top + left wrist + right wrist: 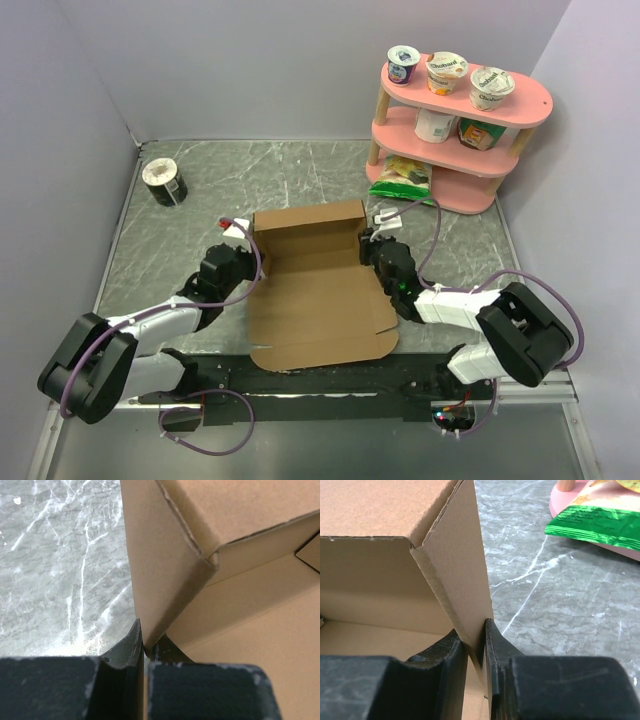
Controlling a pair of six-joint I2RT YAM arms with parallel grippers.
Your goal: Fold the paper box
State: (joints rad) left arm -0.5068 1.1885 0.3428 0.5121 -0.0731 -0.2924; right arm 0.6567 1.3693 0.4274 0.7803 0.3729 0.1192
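The paper box (315, 290) is plain brown cardboard, partly formed, in the middle of the table: its far wall and both side walls stand up, and a flat lid panel with tabs lies toward the arms. My left gripper (250, 258) is shut on the box's left side wall (160, 580). My right gripper (366, 250) is slightly open around the right side wall (462, 575). In both wrist views the black fingers (127, 647) (492, 650) straddle the wall edge, one inside the box and one outside.
A pink three-tier shelf (455, 125) with yogurt cups and cartons stands at the far right. A green snack bag (402, 175) lies at its foot and shows in the right wrist view (592, 522). A dark can (163, 181) lies at the far left. Purple walls close in the table.
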